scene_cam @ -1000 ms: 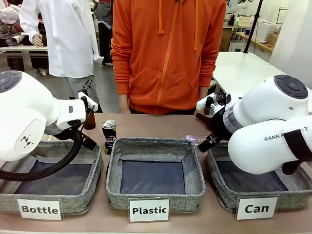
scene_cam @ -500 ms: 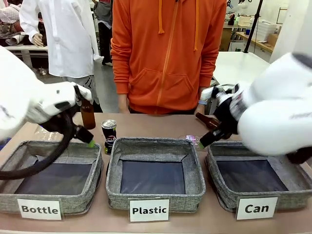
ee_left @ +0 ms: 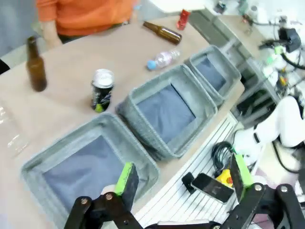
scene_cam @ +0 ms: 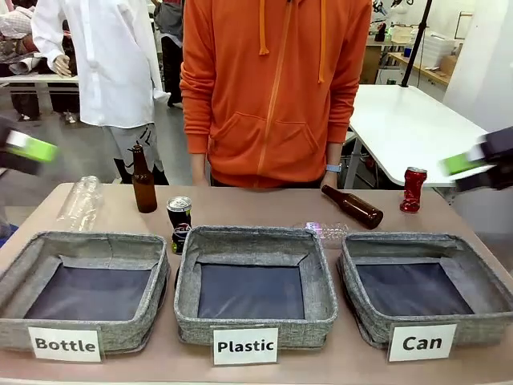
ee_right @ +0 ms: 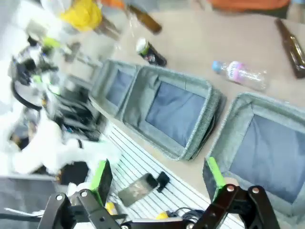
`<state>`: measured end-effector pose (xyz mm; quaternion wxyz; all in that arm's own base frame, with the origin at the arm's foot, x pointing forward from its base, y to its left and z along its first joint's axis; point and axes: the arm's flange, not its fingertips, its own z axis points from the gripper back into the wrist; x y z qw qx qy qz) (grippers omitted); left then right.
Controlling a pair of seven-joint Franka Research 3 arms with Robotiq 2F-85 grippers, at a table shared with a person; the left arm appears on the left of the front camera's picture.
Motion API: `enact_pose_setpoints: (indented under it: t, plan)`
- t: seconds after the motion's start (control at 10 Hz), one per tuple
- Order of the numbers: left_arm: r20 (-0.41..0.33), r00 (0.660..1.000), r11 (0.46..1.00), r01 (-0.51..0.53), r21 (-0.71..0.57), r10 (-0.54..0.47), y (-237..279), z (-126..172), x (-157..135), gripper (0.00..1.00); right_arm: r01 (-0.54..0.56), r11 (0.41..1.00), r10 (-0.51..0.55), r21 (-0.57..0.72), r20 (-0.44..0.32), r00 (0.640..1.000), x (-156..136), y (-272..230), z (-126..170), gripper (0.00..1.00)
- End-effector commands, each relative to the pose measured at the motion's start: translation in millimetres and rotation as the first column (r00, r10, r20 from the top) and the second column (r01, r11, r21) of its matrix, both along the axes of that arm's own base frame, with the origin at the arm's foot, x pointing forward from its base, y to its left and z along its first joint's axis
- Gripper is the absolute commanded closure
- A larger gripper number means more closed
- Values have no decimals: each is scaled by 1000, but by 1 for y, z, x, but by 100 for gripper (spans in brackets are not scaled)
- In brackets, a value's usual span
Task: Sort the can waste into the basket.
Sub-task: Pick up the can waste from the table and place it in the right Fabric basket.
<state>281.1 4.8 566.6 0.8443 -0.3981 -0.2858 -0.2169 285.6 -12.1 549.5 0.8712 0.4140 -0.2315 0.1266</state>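
A dented red can [scene_cam: 414, 189] stands at the far right of the table, behind the grey basket labelled "Can" [scene_cam: 401, 238]. A black-and-silver can [scene_cam: 179, 214] stands between the "Bottle" and "Plastic" baskets. My left gripper [scene_cam: 28, 152] hangs blurred at the picture's left edge and my right gripper [scene_cam: 473, 166] at the right edge, both high and off the table. The left wrist view looks down past the open left gripper [ee_left: 183, 176] on the black can [ee_left: 102, 88] and red can [ee_left: 182, 19]. The right gripper [ee_right: 158, 175] is open to the right of the red can.
An upright brown bottle [scene_cam: 144, 180] and a lying one [scene_cam: 353, 206] are on the table, along with clear plastic bottles [scene_cam: 325, 231] [scene_cam: 80, 202]. The "Bottle" basket [scene_cam: 80, 241] and "Plastic" basket [scene_cam: 255, 234] line the near edge. A person in orange [scene_cam: 272, 96] stands at the far side.
Both arms have swung up and outward from over the baskets to the picture's edges, uncovering the red can and the bottles. Both grippers stayed open.
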Motion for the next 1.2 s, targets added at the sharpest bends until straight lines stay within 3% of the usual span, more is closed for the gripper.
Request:
enact_pose_setpoints:
  t: [0.0,0.1,0.2,0.3,0.4,0.5,0.6,0.7,1.1]
  plan:
    - [-43,980,972,-196,-127,192,95,-61,-37,0,181,972,-176,151,-45,983,-35,-69,-61,0]
    - [-79,951,929,-309,-203,299,132,-81,-41,0,226,944,-214,240,-76,974,-37,-111,-80,0]
    - [-162,897,870,-440,-225,412,167,-110,-49,0,293,906,-266,306,-127,956,-38,-145,-101,0]
    - [-226,869,827,-490,-275,440,178,-135,-60,0,365,849,-313,382,-193,930,-41,-179,-122,0]
    - [-309,805,742,-590,-319,507,197,-161,-69,0,457,776,-393,436,-234,889,-51,-205,-138,0]
    - [-343,756,687,-652,-321,557,204,-165,-67,0,550,712,-461,437,-301,835,-59,-216,-151,0]
    - [-291,769,711,-638,-296,569,184,-159,-49,0,628,661,-528,410,-339,778,-60,-220,-158,0]
    - [-333,780,735,-618,-279,530,262,-138,-69,0,512,764,-428,391,-286,857,-60,-236,-138,0]
    - [-333,780,735,-618,-279,530,262,-138,-69,0,512,764,-428,391,-286,857,-60,-236,-138,0]
